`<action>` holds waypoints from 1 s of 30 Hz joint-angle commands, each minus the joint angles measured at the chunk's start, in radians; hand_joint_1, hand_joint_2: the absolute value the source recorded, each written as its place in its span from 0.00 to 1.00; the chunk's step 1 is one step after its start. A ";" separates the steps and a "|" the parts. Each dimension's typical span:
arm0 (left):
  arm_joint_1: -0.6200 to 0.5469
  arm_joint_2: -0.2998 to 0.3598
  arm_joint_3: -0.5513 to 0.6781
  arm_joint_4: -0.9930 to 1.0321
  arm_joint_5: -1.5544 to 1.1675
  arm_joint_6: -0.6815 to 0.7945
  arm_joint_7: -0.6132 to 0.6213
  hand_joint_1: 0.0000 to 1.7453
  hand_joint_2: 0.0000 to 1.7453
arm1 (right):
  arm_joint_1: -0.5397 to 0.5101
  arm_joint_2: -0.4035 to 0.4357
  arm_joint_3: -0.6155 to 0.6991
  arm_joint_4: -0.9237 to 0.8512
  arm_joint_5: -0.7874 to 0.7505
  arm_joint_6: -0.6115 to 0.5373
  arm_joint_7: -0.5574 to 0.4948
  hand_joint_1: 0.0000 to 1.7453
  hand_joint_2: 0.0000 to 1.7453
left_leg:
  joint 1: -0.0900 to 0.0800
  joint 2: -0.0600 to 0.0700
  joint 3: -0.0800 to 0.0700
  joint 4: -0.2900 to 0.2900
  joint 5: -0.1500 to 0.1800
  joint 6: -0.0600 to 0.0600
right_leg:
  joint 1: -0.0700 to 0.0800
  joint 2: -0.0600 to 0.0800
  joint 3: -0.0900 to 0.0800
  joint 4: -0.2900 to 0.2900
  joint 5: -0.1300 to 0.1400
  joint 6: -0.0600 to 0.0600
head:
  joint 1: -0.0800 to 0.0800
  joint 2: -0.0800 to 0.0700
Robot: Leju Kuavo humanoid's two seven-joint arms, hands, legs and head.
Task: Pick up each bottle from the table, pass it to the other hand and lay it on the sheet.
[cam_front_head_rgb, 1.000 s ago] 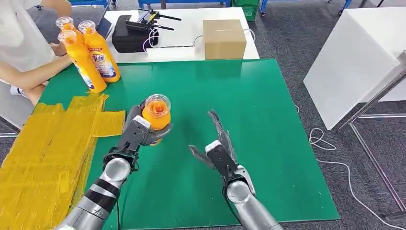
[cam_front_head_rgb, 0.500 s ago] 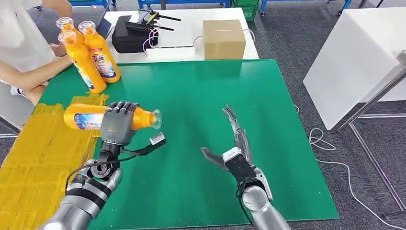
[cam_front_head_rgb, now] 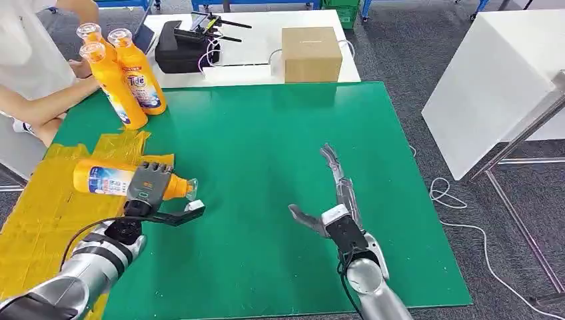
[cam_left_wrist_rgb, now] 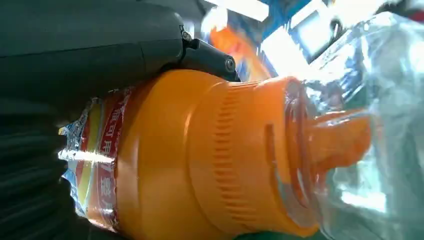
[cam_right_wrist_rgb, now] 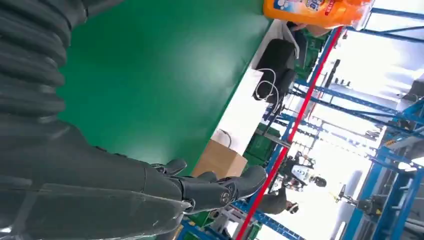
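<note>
1. The orange bottle (cam_front_head_rgb: 120,180) lies on its side in the robot's left hand (cam_front_head_rgb: 150,183), base toward nine o'clock and clear cap toward three o'clock, over the right edge of the yellow sheet (cam_front_head_rgb: 46,220) where it meets the green mat (cam_front_head_rgb: 280,153). From here I cannot tell whether the bottle touches the sheet yet or hangs just above it.

2. The left hand grasps the bottle around the neck end, dark fingers (cam_front_head_rgb: 154,169) wrapped over the top; the left wrist view shows the ribbed orange shoulder (cam_left_wrist_rgb: 225,150) pressed against the hand.

3. A second ago that hand held the same bottle upright over the mat, nearer the middle. Half a second ago the bottle was already turned flat; now it has gone further toward eight o'clock and lower. I judge the handover done and the laying-down step nearly finished, with only the release left.

4. The right hand (cam_front_head_rgb: 333,200) is released, fingers spread and holding nothing, over the mat at about five o'clock from centre. It has drifted to the right over the last second.

5. Three more orange bottles (cam_front_head_rgb: 126,77) stand upright at the mat's far left corner, around eleven o'clock, so more rounds remain.

6. A person's arm (cam_front_head_rgb: 40,107) rests just beside those bottles, worth watching on the next reach.

7. Beyond the mat sit a cardboard box (cam_front_head_rgb: 311,53) and a black case (cam_front_head_rgb: 183,50).
</note>
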 commanded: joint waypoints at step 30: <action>0.050 -0.107 0.490 0.027 0.372 0.153 -0.437 0.00 1.00 | -0.010 -0.045 0.029 0.017 0.005 -0.032 -0.002 0.00 1.00 | 0.000 -0.003 0.002 -0.001 0.000 0.000 | -0.001 -0.002 0.003 -0.001 0.000 0.001 | 0.000 0.000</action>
